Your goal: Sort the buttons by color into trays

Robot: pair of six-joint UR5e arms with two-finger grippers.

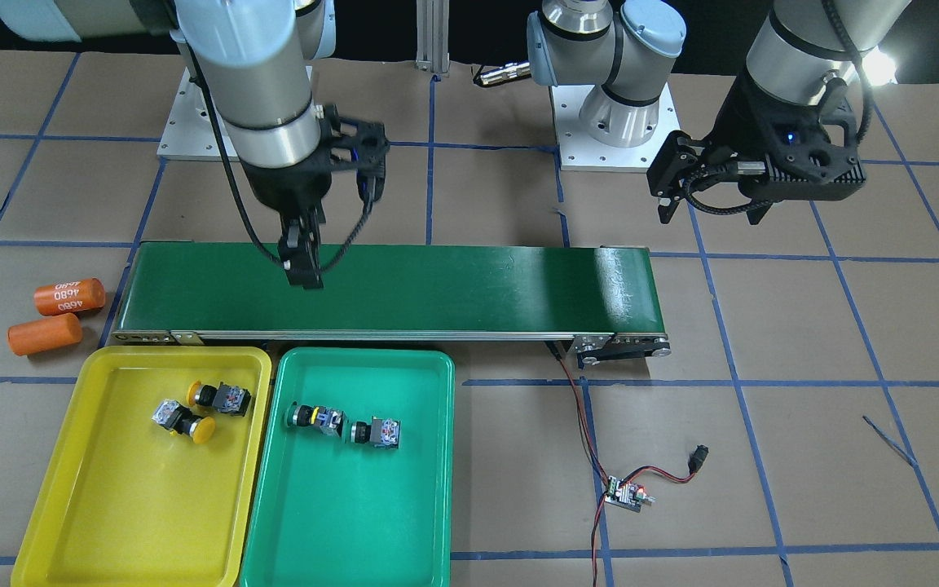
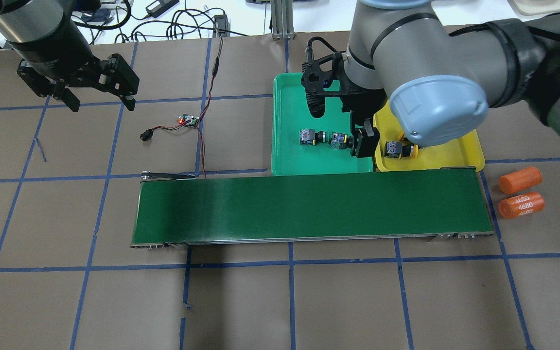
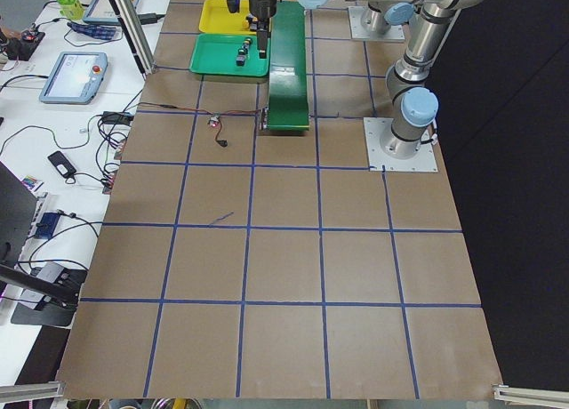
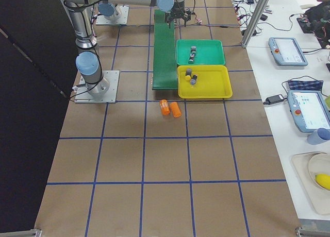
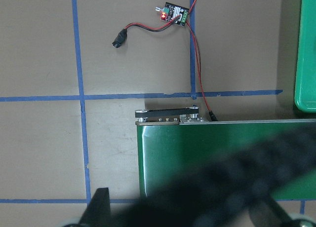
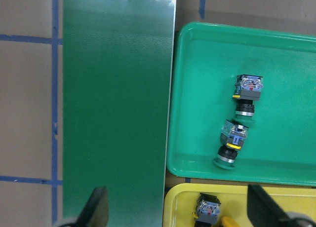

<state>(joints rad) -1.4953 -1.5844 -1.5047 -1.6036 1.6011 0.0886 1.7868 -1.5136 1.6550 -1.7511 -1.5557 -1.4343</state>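
Right wrist view: my right pincer (image 6: 177,200) gapes empty above the belt (image 6: 113,113) edge, buttons (image 6: 248,89) sorted in green tray (image 6: 207,79) and yellow tray (image 6: 289,196) at right; a low sweep could scatter them.

The worktop (image 1: 804,326) is wearing a matt brown paper-like cover. The belt (image 1: 453,285) is shining glossy green, its edge rail (image 1: 355,335) looking like bare metal. The yellow tray (image 1: 111,505) and green tray (image 1: 355,522) are gleaming as smooth plastic.

Yellow tray (image 2: 460,155) half hidden behind R arm (image 2: 430,97), yellow btn (image 6: 210,209) cut off
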